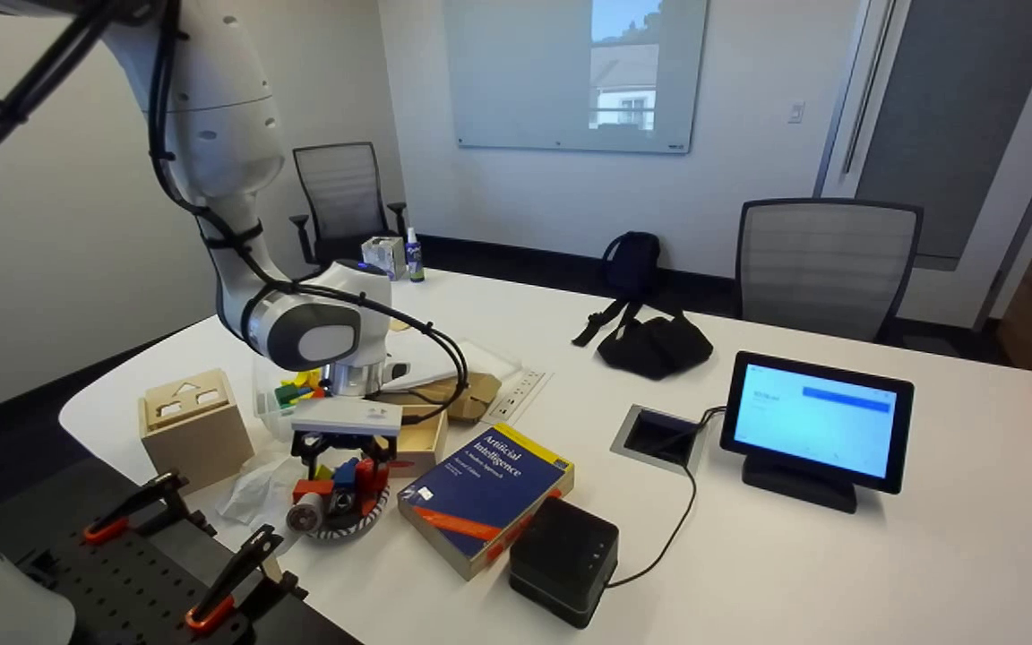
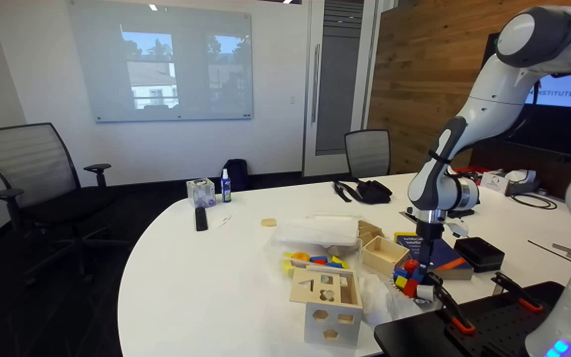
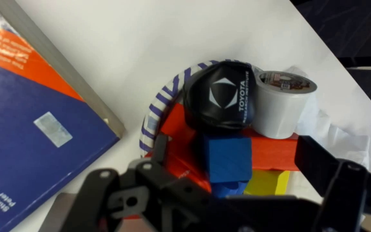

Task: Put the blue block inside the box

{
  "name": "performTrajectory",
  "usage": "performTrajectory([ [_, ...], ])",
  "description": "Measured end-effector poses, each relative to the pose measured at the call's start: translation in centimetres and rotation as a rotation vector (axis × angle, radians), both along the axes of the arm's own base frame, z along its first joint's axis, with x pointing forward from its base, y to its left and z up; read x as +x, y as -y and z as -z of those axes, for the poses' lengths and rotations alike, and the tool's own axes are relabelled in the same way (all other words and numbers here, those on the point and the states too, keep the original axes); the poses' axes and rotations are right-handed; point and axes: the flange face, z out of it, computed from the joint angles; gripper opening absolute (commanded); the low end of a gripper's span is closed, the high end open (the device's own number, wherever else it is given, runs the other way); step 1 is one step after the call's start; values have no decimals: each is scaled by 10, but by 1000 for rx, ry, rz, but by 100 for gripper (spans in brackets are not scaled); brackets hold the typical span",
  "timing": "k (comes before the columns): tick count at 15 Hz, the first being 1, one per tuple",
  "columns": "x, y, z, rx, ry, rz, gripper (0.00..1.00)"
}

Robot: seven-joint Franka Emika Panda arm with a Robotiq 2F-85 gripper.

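Observation:
The blue block (image 3: 229, 159) lies on top of a heap of toys in a striped bowl (image 3: 156, 111) in the wrist view. It also shows in an exterior view (image 1: 345, 473). My gripper (image 3: 236, 155) is open, pointing down over the bowl. Its fingers stand on either side of the blue block with gaps, neither touching it. The gripper shows in both exterior views (image 1: 344, 461) (image 2: 425, 263). The light wooden cube box (image 1: 198, 439) stands on the table apart from the bowl. In an exterior view (image 2: 332, 322), it has shaped holes, and its top panel sits partly off an opening.
Around the block lie a black ball (image 3: 220, 96), a white cylinder (image 3: 280, 109), a red block (image 3: 272, 151) and a yellow block (image 3: 264, 182). Nearby are a blue book (image 1: 489, 488), black box (image 1: 563, 560), open wooden tray (image 2: 385, 254), plastic tub (image 2: 273, 250) and clamps (image 1: 243, 573).

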Motion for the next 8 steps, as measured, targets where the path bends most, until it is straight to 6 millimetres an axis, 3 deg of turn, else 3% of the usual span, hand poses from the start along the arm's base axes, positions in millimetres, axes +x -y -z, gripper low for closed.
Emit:
performTrajectory([
  [8,3,-8,12,11,-12,-27,100],
])
